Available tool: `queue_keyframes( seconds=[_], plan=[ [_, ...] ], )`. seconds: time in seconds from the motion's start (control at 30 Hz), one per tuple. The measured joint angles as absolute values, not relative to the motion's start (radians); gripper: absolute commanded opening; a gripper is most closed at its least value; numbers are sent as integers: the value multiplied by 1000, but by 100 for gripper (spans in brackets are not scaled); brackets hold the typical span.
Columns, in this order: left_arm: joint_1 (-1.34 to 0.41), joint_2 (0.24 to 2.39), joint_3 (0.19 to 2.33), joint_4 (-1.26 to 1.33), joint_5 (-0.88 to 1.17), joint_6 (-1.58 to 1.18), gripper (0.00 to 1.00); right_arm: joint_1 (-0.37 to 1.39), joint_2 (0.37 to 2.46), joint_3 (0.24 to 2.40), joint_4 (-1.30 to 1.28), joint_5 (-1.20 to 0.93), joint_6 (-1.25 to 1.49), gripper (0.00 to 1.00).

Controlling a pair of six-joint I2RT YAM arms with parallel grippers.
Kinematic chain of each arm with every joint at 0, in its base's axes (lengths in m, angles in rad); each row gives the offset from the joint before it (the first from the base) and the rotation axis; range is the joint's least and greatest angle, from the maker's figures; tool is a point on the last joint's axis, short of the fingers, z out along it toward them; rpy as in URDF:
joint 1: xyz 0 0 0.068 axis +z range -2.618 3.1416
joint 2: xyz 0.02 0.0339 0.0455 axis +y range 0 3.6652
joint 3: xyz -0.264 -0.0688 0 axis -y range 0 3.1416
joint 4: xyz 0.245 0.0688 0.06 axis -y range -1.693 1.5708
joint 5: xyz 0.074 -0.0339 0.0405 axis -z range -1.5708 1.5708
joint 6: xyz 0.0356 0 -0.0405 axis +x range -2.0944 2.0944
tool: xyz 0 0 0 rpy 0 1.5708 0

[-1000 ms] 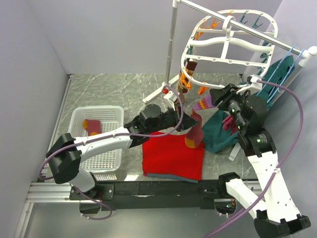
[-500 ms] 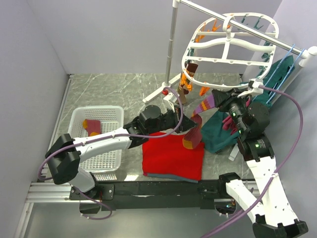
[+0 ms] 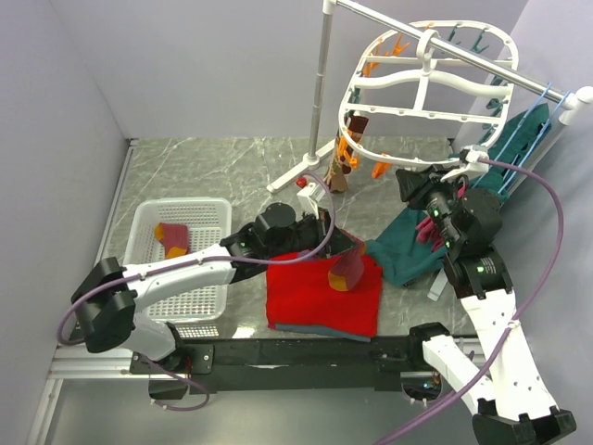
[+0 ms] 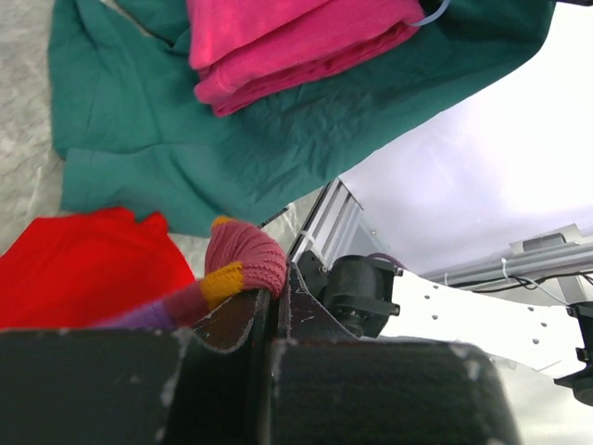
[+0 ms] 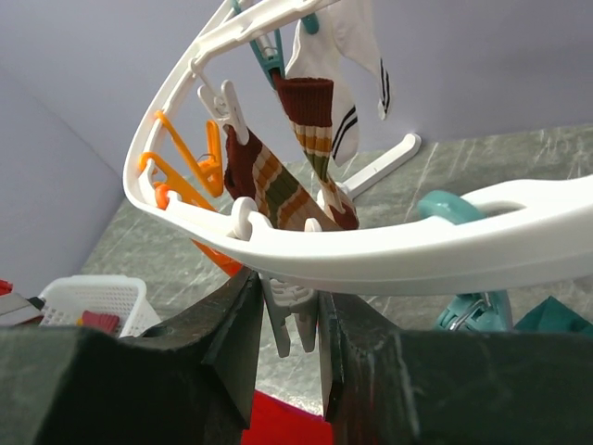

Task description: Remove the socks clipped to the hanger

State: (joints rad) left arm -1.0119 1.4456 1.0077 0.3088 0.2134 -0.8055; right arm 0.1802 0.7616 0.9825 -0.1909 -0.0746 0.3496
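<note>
The maroon sock (image 3: 348,269) with the orange heel is off the hanger (image 3: 424,88). It dangles just above the red cloth (image 3: 315,297) near the middle of the table (image 3: 213,167). My left tool (image 3: 338,246) is clamped tight on its maroon middle, and in the left wrist view the toe curls over the closed fingers (image 4: 250,320).

More socks hang from the frame at about one o'clock from that sock. The right wrist view shows two brown striped socks (image 5: 269,181) pegged side by side and a white sock (image 5: 343,46) behind them. Another maroon sock (image 3: 171,236) already lies in the white basket (image 3: 185,204) at nine o'clock.

My right tool (image 5: 289,311) is up at the hanger's near rim (image 5: 417,250). Its jaws are closed around a white peg (image 5: 287,320) that carries nothing I can see (I take it for the clip that held the freed sock).

To do this step well, I'd hold the left grip firm and raise the sock a little before travelling. Otherwise the heel may drag across the red cloth and rumple it. Then I'd swing it toward nine o'clock and open only once it is over the basket.

On the right side I'd ease off the peg gently and back straight out from the rim, since a sideways tug would probably set the hanger swinging. The teal garment (image 3: 398,255) lies at three o'clock of the sock, so I'd keep both arms above it.
</note>
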Motion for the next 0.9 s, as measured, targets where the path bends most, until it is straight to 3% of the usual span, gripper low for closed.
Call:
queue_keyframes(
  seconds=[0.3,0.6,0.9],
  plan=[
    [-945,1254,1003,47,165,-806,1,180,789,1046,-247,-77,351,0],
    [-442,954,1006,-308,142,-794,1,180,779,1055,-282,-70,349,0],
    [-55,1032,975,-512,198,-760,1,180,763,1055,-281,-97,350,0]
  ],
)
